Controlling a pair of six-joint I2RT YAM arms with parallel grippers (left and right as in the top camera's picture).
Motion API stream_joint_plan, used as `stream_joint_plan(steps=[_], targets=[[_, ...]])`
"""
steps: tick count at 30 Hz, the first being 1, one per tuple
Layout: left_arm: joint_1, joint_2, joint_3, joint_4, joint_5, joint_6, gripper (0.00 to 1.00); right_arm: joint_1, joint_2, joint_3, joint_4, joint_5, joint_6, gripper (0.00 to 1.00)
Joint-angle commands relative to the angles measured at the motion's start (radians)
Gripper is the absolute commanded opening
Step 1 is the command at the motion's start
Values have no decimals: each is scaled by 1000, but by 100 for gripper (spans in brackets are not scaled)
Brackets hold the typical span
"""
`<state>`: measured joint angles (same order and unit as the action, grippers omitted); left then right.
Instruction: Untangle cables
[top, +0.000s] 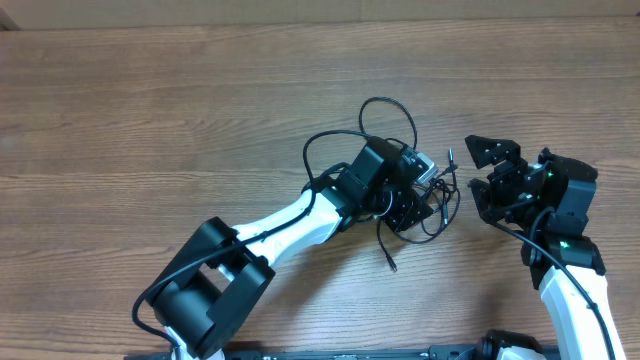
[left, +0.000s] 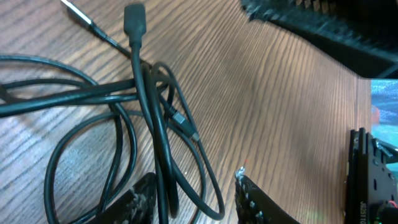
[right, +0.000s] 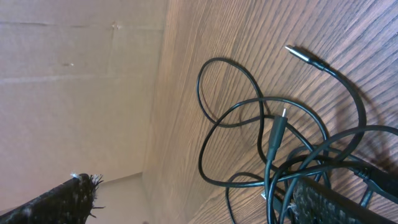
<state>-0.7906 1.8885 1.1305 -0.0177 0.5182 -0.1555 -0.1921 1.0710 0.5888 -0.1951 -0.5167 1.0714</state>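
Straddling one tangle of cables (left: 146, 93), the left gripper (left: 194, 177) is sitting half closed, its hold impossible to tell; beside the tangle, the right gripper (top: 488, 172) is gaping empty.

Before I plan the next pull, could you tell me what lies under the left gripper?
The knotted cables, on the table; loops and plug ends stick out around the left gripper. Overhead, the gripper covers the knot's middle.
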Motion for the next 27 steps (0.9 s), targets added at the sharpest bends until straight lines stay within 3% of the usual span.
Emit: stream_joint_plan(steps=[1, 6, 8, 10, 13, 14, 22, 27], targets=[[-1, 21, 11, 8, -5, -2, 43, -6, -1, 2, 3, -1, -29, 100], [-3, 21, 11, 7, -35, -2, 45, -6, -1, 2, -1, -1, -29, 100], [-3, 21, 11, 8, -35, -2, 41, -6, -1, 2, -1, -1, -29, 100], [-2, 21, 11, 8, -35, -3, 31, -6, -1, 2, -1, -1, -29, 100], [0, 21, 11, 14, -30, -11, 7, -6, -1, 2, -1, -1, -29, 100], [0, 21, 11, 19, -24, -15, 4, -6, -1, 2, -1, -1, -29, 100], [4, 21, 11, 38, 13, -69, 4, -6, -1, 2, -17, -15, -75, 100], [66, 5, 11, 84, 105, -142, 4, -6, -1, 2, -51, -108, -313, 100]])
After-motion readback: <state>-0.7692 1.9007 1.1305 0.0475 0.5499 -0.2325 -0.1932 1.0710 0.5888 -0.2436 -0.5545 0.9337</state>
